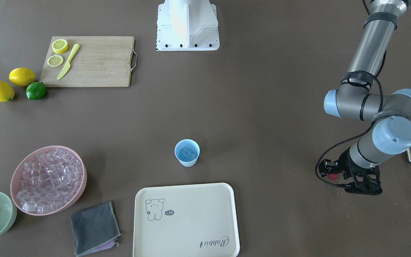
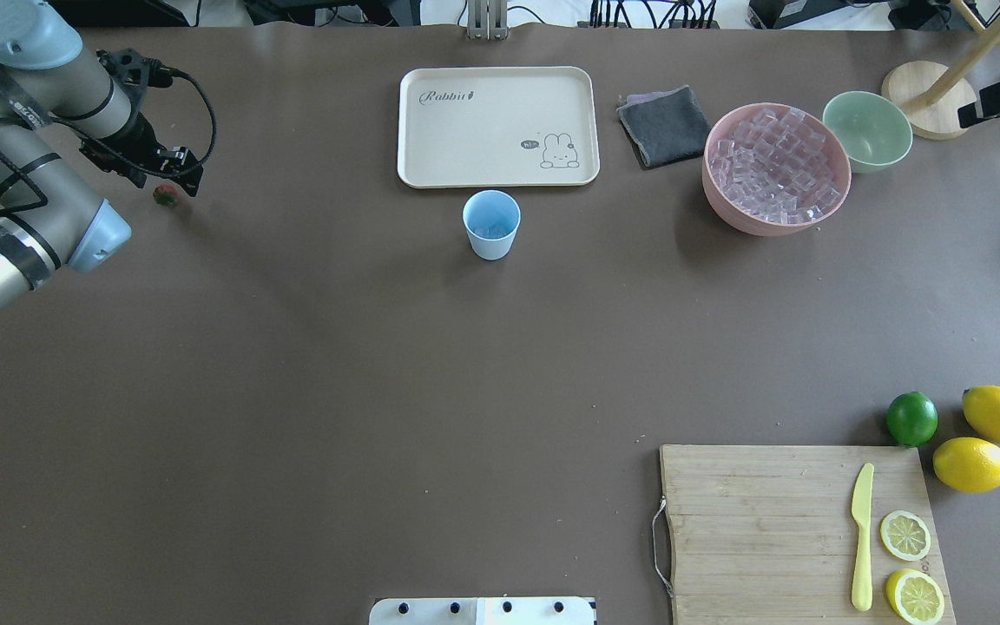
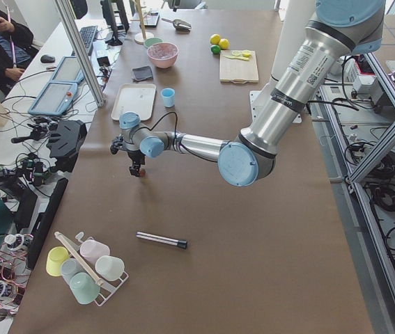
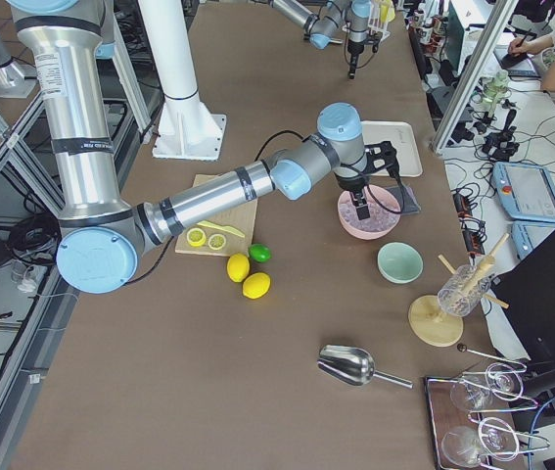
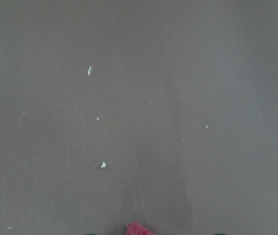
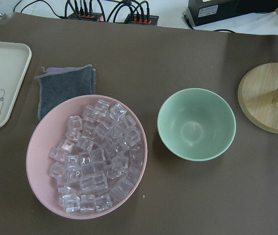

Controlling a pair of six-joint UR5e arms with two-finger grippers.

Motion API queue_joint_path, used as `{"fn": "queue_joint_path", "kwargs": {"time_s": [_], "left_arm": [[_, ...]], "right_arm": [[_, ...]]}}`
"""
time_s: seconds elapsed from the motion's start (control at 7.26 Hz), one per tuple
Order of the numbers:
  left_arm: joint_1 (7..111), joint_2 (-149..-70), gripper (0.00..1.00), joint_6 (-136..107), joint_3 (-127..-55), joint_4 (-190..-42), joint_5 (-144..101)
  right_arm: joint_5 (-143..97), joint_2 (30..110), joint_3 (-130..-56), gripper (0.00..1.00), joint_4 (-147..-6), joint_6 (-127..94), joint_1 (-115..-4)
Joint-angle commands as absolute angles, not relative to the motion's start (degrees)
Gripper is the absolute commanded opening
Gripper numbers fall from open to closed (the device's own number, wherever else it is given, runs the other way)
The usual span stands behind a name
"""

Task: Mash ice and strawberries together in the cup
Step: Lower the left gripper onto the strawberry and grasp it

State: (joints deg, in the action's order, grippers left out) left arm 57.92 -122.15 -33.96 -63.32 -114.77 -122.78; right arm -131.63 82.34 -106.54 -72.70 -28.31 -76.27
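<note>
Left hand [image 1: 335, 177], fingers apparently spread, straddles the strawberry [image 5: 139, 228] on the tabletop [image 2: 378, 365]. The cup [image 2: 491, 224], well away from it, already holds ice [image 1: 187, 154]. Strawberry transfer and mashing remain. Right hand [image 4: 363, 201]: open and empty.

Bare brown bench [image 2: 318, 260] runs unbroken from the small red strawberry [image 2: 166, 195] by the left tool [image 2: 177, 180] to the light-blue plastic cup [image 2: 491, 224], whose mouth is open from above. A flat cream rectangular tray [image 2: 465, 139] lies just beyond the cup. A pink round bowl [image 2: 743, 224] heaped with clear cubes [image 2: 773, 161] stands well to the cup's right, with the right tool [image 4: 360, 208] over it.
</note>
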Motion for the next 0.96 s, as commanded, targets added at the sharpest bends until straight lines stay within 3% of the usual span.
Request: {"fn": "queue_joint_path", "kwargs": {"time_s": [0.0, 0.14, 0.28, 0.41, 0.69, 0.83], "left_arm": [[57.9, -121.6, 0.65, -33.9, -63.3, -114.9, -122.8], [57.9, -121.6, 0.62, -33.9, -63.4, -115.0, -122.8], [57.9, -121.6, 0.42, -33.9, -63.4, -115.0, -122.8], [57.9, -121.6, 0.03, -34.0, -63.5, -115.0, -122.7], [58.5, -121.6, 0.00, -34.8, -64.9, -115.0, -122.8], [59.4, -121.6, 0.00, -36.7, -69.7, -114.4, -122.9]], "right_arm": [[-130.9, 82.4, -106.6, 1.00, -72.7, -28.3, -76.3], [-130.9, 82.4, -106.7, 1.00, -72.7, -28.3, -76.3], [-130.9, 82.5, -106.9, 1.00, -72.7, -28.3, -76.3], [-130.9, 82.8, -107.1, 1.00, -72.7, -28.4, -76.4], [-130.9, 83.8, -108.5, 1.00, -72.7, -28.4, -76.4], [-130.9, 84.6, -109.2, 1.00, -72.7, -28.4, -76.4]]}}
